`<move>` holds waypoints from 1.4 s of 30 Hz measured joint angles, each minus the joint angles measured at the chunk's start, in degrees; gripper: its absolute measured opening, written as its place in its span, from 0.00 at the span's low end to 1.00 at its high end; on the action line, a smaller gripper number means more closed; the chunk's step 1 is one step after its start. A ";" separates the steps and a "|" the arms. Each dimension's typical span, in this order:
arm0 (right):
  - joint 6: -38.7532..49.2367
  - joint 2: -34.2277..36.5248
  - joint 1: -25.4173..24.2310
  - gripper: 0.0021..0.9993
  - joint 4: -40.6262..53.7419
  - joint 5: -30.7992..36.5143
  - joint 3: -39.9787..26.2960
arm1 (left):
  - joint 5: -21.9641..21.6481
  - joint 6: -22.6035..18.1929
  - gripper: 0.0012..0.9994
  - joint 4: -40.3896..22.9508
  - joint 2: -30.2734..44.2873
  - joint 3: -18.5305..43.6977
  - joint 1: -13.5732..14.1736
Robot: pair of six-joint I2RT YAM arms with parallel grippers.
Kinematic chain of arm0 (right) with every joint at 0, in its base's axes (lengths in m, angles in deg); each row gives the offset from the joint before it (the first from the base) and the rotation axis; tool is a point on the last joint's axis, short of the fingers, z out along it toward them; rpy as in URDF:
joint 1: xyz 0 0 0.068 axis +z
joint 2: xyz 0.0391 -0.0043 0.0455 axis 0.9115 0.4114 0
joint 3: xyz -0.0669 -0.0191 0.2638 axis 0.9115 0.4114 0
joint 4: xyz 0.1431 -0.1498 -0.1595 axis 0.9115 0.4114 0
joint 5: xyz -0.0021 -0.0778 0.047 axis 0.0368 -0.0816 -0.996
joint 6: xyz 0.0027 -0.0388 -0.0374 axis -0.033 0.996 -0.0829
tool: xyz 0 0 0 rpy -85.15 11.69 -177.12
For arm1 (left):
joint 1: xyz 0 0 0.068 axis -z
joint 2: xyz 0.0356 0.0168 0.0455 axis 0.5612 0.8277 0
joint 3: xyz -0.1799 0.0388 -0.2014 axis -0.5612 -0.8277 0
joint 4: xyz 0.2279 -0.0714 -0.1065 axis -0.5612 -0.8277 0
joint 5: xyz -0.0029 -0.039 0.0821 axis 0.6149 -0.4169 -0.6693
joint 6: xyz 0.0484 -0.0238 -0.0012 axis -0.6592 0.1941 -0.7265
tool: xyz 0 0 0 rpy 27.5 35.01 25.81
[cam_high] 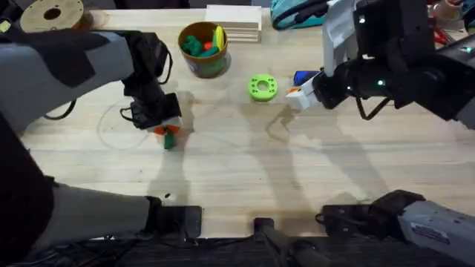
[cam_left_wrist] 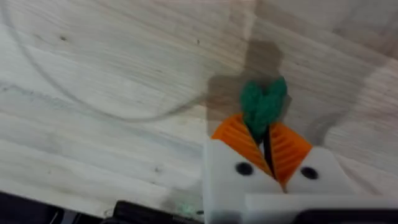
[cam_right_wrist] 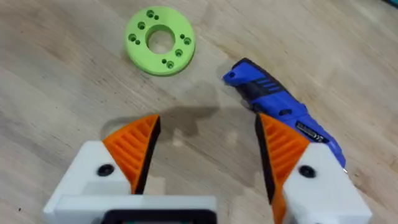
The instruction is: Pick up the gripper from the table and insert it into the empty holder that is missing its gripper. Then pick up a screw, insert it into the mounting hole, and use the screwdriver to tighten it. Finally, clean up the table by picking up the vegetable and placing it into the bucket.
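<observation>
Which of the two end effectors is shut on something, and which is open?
The left end effector is shut on the dark-green vegetable; the right end effector is open above the table, beside the blue screwdriver.

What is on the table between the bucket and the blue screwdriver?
The lime-green ring lies between the bucket and the screwdriver, as the overhead view shows. The right wrist view shows the ring close beside the screwdriver, with bare wood between them.

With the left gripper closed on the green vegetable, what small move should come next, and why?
Probably a lift straight up. The left gripper has its orange pads pinched on the vegetable, low over the table; the bucket stands farther back, so it needs height before carrying.
</observation>
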 joint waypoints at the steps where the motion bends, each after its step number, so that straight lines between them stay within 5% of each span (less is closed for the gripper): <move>1: 0.01 0.00 0.00 0.90 0.00 0.00 0.00 | -0.30 0.02 0.02 -0.56 0.03 0.34 -0.02; 8: 0.00 0.00 0.00 0.90 -0.02 0.00 0.01 | -0.35 -0.06 0.01 -13.81 0.50 3.09 -0.02; 14: 0.00 0.00 0.00 0.90 -0.02 0.00 0.00 | 1.58 -0.07 0.01 -17.93 0.31 16.58 -0.02; 19: 0.00 0.00 0.00 0.90 -0.02 0.00 0.02 | 7.49 0.76 0.01 -7.12 -0.59 24.75 0.17; 29: 0.00 0.00 0.00 0.90 0.00 0.00 0.02 | 12.33 2.14 0.01 24.66 -0.16 25.72 4.93; 33: 0.02 0.00 0.00 0.90 -0.02 0.00 0.00 | 12.45 2.14 0.01 28.59 2.42 25.73 5.98; 42: 0.02 0.00 0.00 0.90 -0.02 0.00 0.00 | 11.50 2.14 0.01 26.99 9.27 25.71 6.43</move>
